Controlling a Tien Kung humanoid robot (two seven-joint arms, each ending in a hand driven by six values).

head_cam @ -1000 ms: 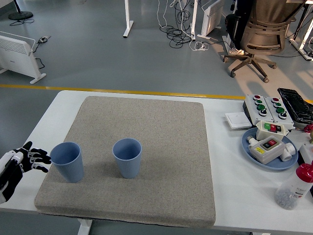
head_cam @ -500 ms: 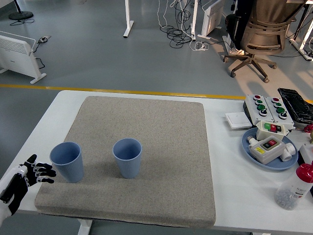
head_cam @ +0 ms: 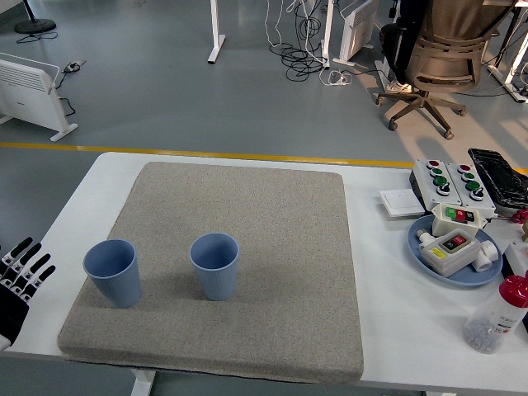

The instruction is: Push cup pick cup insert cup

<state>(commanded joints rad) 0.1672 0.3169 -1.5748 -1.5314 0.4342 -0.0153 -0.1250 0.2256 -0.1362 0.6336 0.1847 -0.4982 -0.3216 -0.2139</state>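
Two blue ribbed cups stand upright on the grey mat (head_cam: 247, 206). The left cup (head_cam: 111, 272) is near the mat's left edge, and the right cup (head_cam: 214, 265) is a hand's width to its right. My left hand (head_cam: 21, 268) is at the picture's left edge, over the white table beside the mat, with its fingers spread and holding nothing. It is well apart from the left cup. My right hand is out of view.
At the right stand a button box (head_cam: 450, 183), a blue plate (head_cam: 421, 243) holding switch boxes, a white card (head_cam: 399, 203), a black tray (head_cam: 499, 175) and a red-capped bottle (head_cam: 495, 315). The table's near edge runs just below the mat.
My left hand has drawn back leftward and away from the left cup, its fingers now pointing up and spread. The left cup has barely shifted; the right cup has not moved.
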